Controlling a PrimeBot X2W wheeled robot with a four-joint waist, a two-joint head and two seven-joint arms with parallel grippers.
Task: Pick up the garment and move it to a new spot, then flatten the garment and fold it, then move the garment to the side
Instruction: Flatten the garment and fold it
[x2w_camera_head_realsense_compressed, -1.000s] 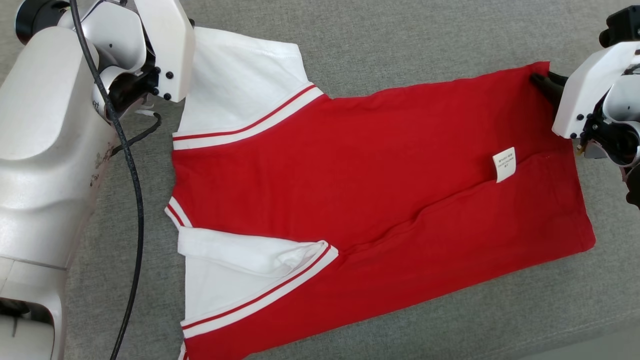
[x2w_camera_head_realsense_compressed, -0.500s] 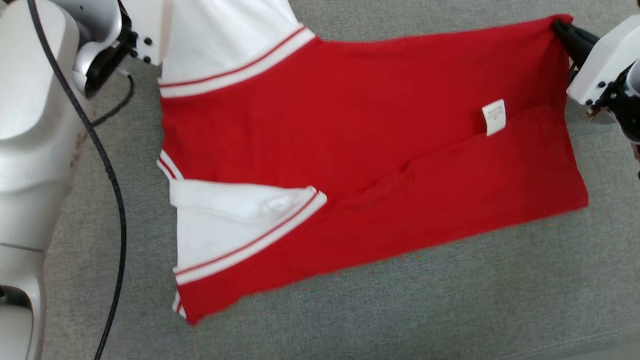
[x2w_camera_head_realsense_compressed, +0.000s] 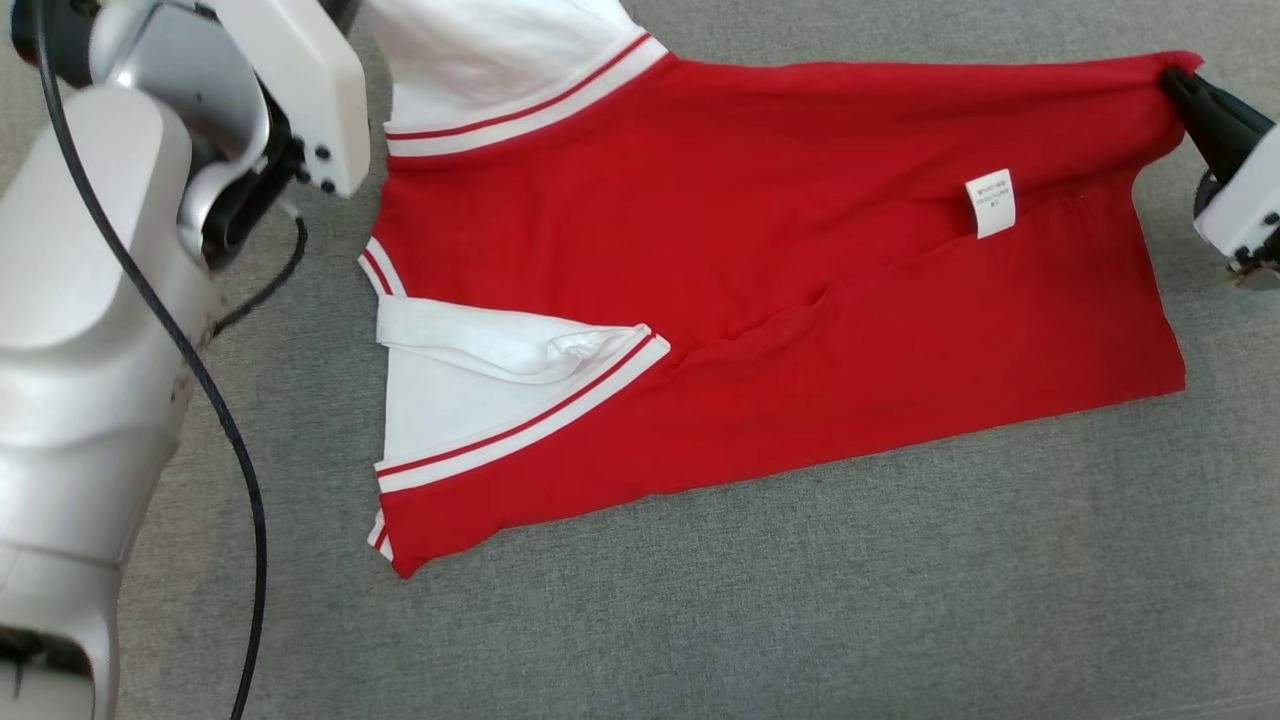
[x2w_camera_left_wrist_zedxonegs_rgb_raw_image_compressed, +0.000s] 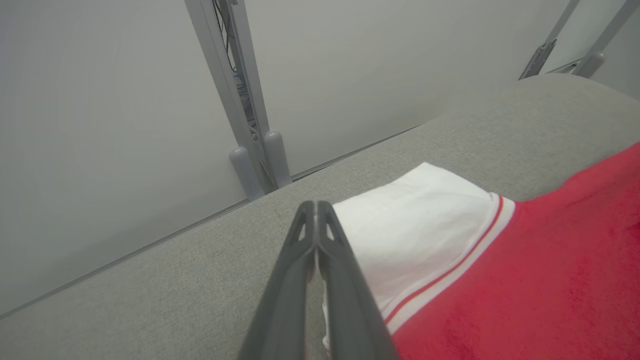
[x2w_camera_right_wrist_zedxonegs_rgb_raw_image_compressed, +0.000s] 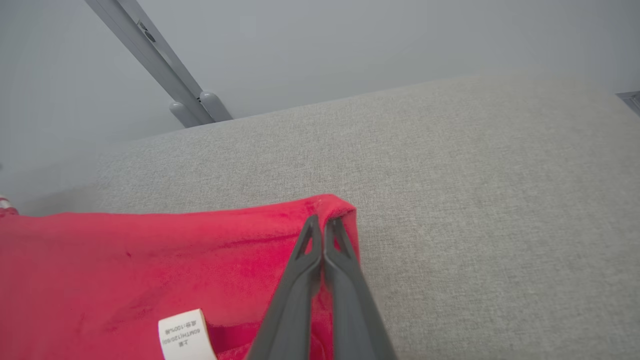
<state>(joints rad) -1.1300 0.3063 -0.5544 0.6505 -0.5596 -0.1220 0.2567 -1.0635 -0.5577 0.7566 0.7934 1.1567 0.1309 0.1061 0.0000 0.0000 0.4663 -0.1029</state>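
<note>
Head cam looked steeply down over most of the shirt (x2w_camera_head_realsense_compressed: 760, 250); wrist cams sat low and close, facing the wall (x2w_camera_left_wrist_zedxonegs_rgb_raw_image_compressed: 100, 100), sharing shirt edges.

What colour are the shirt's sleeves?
The sleeves are white with a red stripe; the head view shows it best.

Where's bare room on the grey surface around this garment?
Widest: grey surface on the near side of the garment. More lies beyond its far edge. Crowded left by the left arm and cable, right by the right tool.
</note>
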